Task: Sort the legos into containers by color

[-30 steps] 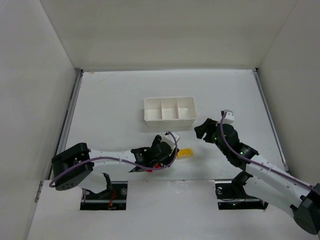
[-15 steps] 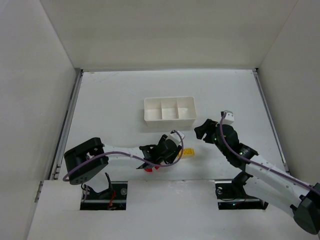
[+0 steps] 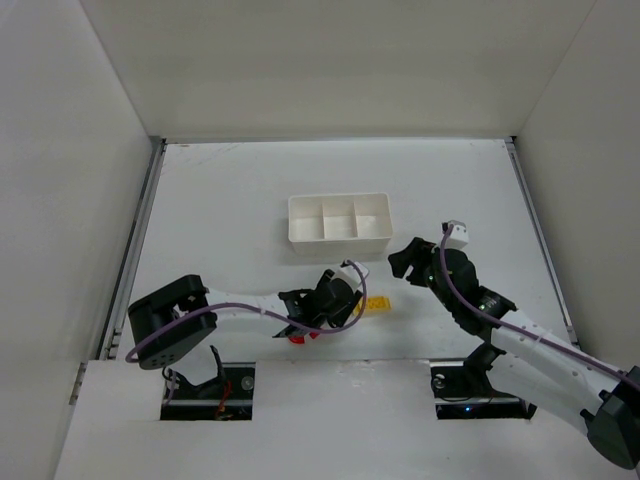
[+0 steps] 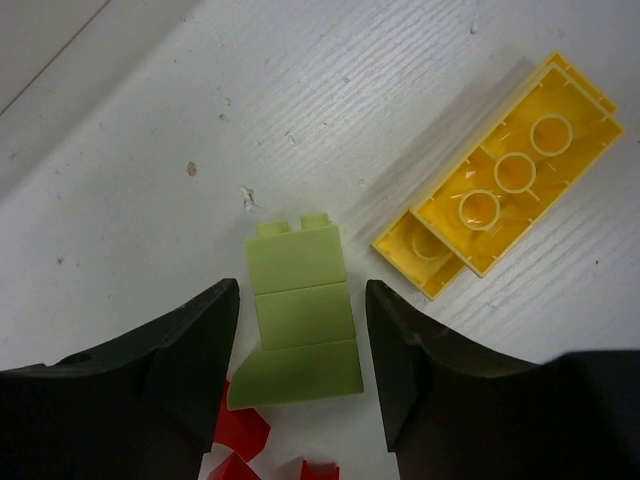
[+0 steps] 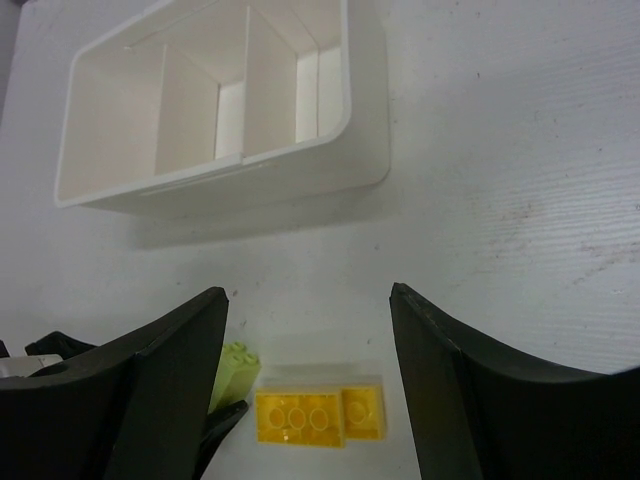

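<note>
A light-green lego (image 4: 300,320) lies on the table between the fingers of my open left gripper (image 4: 300,300), with a small gap on each side. A yellow brick (image 4: 505,180) lies hollow side up just right of it. Red bits (image 4: 245,435) lie near the left finger. In the top view the left gripper (image 3: 342,295) sits beside the yellow brick (image 3: 378,303), with red bits (image 3: 298,338) to the left of it. My right gripper (image 5: 307,295) is open and empty, above the table between the white tray (image 5: 210,110) and the yellow brick (image 5: 318,415).
The three-compartment tray (image 3: 338,222) stands at mid-table, beyond both grippers; its compartments show no pieces. The right gripper (image 3: 405,262) hovers right of the tray's near edge. White walls enclose the table on three sides.
My left arm has reached rightward toward the yellow brick and the gripper now straddles the green lego. In the last half second it stayed still. The right arm has not moved.
</note>
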{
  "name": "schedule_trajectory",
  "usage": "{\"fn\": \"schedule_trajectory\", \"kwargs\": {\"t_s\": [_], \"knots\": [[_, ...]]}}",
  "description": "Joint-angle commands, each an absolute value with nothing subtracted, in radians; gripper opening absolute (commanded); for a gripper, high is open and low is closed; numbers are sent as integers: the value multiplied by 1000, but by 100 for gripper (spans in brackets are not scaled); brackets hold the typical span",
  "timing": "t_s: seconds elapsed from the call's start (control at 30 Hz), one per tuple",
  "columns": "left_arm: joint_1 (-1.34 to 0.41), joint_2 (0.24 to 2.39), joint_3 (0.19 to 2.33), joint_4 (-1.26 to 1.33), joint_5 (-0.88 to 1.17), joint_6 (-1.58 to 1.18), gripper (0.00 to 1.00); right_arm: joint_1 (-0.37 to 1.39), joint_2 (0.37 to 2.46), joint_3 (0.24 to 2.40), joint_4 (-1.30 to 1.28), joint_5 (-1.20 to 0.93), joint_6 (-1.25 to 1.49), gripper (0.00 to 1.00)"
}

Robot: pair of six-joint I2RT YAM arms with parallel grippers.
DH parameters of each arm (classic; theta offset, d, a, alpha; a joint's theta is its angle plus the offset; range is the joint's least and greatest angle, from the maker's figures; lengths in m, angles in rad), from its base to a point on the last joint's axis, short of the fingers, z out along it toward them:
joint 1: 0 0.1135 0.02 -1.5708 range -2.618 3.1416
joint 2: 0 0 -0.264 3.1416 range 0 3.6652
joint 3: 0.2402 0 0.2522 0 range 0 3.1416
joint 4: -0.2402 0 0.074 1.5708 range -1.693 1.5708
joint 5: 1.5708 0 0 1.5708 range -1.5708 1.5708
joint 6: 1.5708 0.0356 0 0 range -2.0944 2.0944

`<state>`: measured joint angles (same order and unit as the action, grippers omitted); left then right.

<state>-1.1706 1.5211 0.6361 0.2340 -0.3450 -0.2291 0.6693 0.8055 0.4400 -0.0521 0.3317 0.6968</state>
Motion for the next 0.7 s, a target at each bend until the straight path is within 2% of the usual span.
{"fn": "schedule_trajectory", "kwargs": {"t_s": [0.0,0.3,0.43,0.5,0.57,0.67], "knots": [[-1173,1523,641,219,-359,-227,47,682,790,434,-5,327,699,72],[-1194,1513,649,192,-357,-219,19,688,790,433,-6,327,701,71],[-1222,1376,643,187,-344,-201,19,726,775,440,-21,322,692,68],[-1210,1316,629,189,-336,-199,25,735,770,442,-28,330,692,68],[-1202,1299,627,176,-345,-186,28,736,767,436,-26,331,696,69],[-1179,1312,621,172,-350,-181,26,736,767,431,-18,324,699,70]]}}
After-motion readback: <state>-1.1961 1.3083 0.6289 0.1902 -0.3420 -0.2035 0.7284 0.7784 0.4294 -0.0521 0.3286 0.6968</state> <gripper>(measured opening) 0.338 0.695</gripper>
